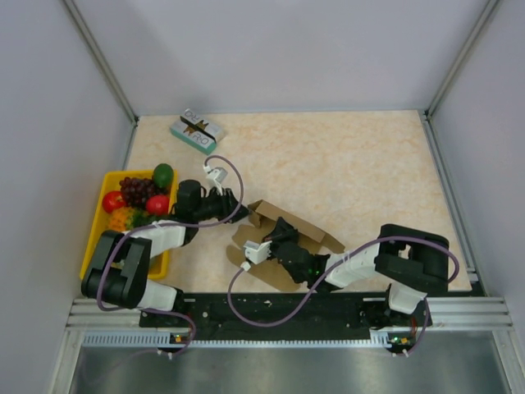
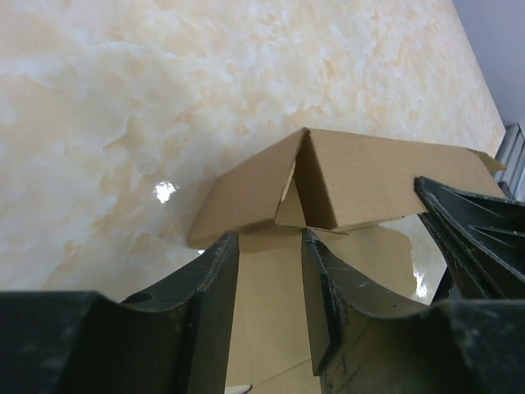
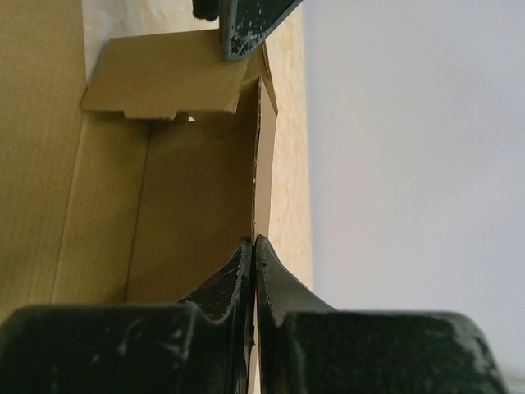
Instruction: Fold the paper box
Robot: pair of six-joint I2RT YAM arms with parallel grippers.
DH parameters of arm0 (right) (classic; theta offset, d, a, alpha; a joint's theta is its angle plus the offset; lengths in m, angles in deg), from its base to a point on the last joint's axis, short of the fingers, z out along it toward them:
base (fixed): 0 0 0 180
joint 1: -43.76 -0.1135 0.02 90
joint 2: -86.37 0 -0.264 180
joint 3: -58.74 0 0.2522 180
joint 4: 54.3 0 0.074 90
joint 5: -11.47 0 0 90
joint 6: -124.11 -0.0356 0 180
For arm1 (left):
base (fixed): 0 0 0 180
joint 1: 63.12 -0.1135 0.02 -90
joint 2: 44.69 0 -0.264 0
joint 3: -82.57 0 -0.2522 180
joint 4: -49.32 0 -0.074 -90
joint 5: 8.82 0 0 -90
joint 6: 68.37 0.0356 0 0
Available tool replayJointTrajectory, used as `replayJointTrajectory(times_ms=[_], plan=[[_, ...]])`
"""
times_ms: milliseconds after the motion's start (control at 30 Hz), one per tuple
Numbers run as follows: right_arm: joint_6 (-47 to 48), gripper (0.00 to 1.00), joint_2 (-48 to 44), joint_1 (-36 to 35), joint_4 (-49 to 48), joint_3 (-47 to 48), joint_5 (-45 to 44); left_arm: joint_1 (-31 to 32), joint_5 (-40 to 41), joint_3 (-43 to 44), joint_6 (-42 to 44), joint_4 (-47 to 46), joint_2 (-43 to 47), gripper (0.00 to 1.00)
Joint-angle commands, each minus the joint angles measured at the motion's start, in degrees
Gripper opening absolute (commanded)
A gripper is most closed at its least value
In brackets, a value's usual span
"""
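Right gripper [image 3: 253,246]: jaws together, clamped on the top edge of a raised side wall of the paper box [image 3: 197,205]. The sheet is thin, so the fingers look almost touching.

Left gripper [image 2: 269,242]: jaws apart, nothing pinched. A flat strip of cardboard shows through the gap. In the right wrist view one left fingertip [image 3: 240,25] is at the end flap at the top of the frame. We can't tell whether it is touching the flap or just over it.

The box is half formed: one long wall up, end flap tilted inward, other panels lying flat. In the top view it sits lower centre, just above the arm bases, between the two wrists, on the marbled table [image 1: 353,156].

Our read on handling:
- Light and thin, stiff across a panel, but it should hinge freely at the creases and likely spring back once released.
- The tabletop is smooth, so we expect the box to slide if pushed without an anchor.
- A hard pinch mid-panel would probably dent it.
- Best hold is a wall edge close to a corner crease; the right's edge pinch is the sort we want.
- Push flaps low near their fold line, not at the free tip.

Further out: yellow tray [image 1: 98,222] with fruit [image 1: 139,193] at left, well apart from the box. Small teal-and-white box [image 1: 198,130] at upper left. Neither is in play.
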Motion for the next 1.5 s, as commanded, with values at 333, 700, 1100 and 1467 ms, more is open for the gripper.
replayJointTrajectory(times_ms=[333,700,1100,1467], plan=[[-5.1,0.0,-3.2,0.1,3.7,-0.5,6.6,9.8,10.7,1.0,2.7,-2.6,1.1,0.45],[-9.2,0.0,-6.2,0.4,10.2,0.3,10.7,16.3,30.1,-9.3,4.3,-19.8,4.5,0.33],[-11.6,0.0,-6.6,0.9,13.1,0.6,14.1,21.0,38.4,-13.9,6.4,-32.0,0.4,0.33],[-11.9,0.0,-6.2,0.8,13.8,2.0,13.4,26.8,47.2,-14.1,10.6,-42.9,-5.6,0.28]])
